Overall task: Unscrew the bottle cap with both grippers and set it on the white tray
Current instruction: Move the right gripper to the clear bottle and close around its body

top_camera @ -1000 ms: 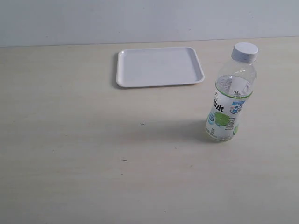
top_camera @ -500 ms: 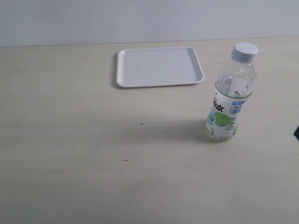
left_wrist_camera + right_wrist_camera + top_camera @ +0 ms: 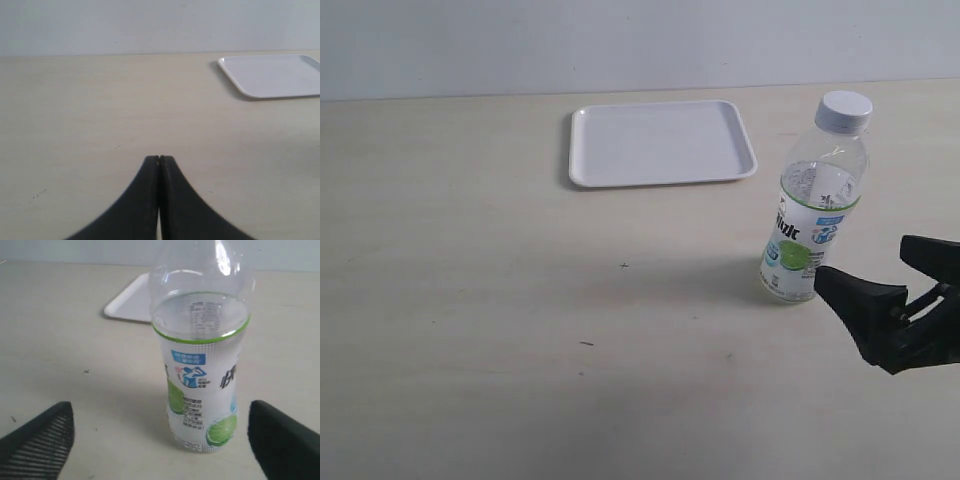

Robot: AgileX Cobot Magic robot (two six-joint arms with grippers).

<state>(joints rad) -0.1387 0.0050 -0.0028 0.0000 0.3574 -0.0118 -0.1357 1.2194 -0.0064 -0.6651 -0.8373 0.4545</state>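
Right gripper (image 3: 861, 258): jaws spread wide, holding nothing, set low just beside the foot of the bottle (image 3: 810, 225) and clear of it, the gap between them facing the bottle. Left gripper (image 3: 159, 167): jaws pressed together, nothing held, low over the bare tabletop (image 3: 470, 300). The bottle stands upright toward the tabletop's right side with the bottle cap (image 3: 844, 110) on its neck; the white tray (image 3: 660, 142) lies flat near the far edge, apart from the bottle.

Clear glossy plastic bottle (image 3: 813, 215), smooth white tray (image 3: 660, 143), matt tabletop (image 3: 520, 300)
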